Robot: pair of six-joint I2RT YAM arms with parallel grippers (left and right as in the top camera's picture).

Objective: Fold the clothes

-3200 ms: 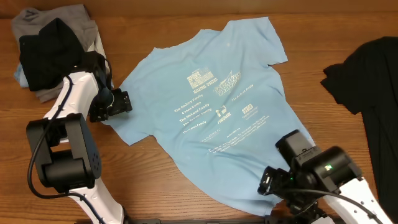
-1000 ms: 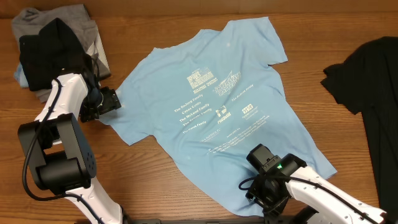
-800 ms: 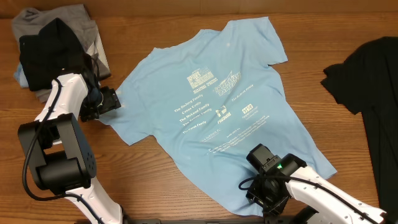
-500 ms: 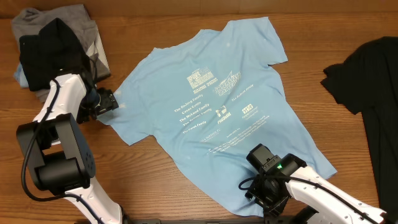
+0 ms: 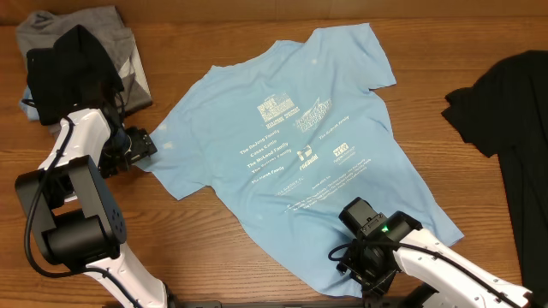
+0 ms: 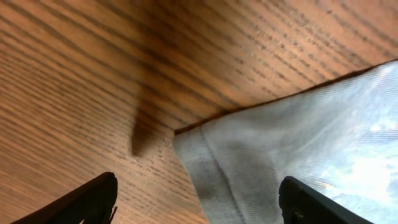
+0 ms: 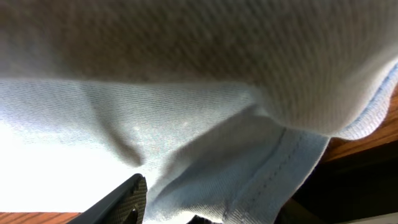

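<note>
The light blue T-shirt (image 5: 291, 137) lies spread flat, print up, in the middle of the wooden table (image 5: 214, 257). My left gripper (image 5: 144, 147) sits low at the corner of its left sleeve. In the left wrist view that sleeve corner (image 6: 249, 162) lies on the wood between the two wide-apart fingers of my open left gripper (image 6: 199, 211). My right gripper (image 5: 355, 267) is at the shirt's bottom hem near the table's front edge. In the right wrist view the shirt's cloth (image 7: 186, 93) drapes over my right gripper (image 7: 205, 208). One of its fingers (image 7: 124, 199) shows and the other is hidden.
A plain black T-shirt (image 5: 514, 128) lies crumpled at the right edge. At the back left is a pile of a grey shirt (image 5: 94, 26) with a black one (image 5: 64, 68) on top, close behind my left arm.
My left gripper has slid a little to the left, off the sleeve toward its corner, and its jaws are still wide open. The right arm stays at the hem.
</note>
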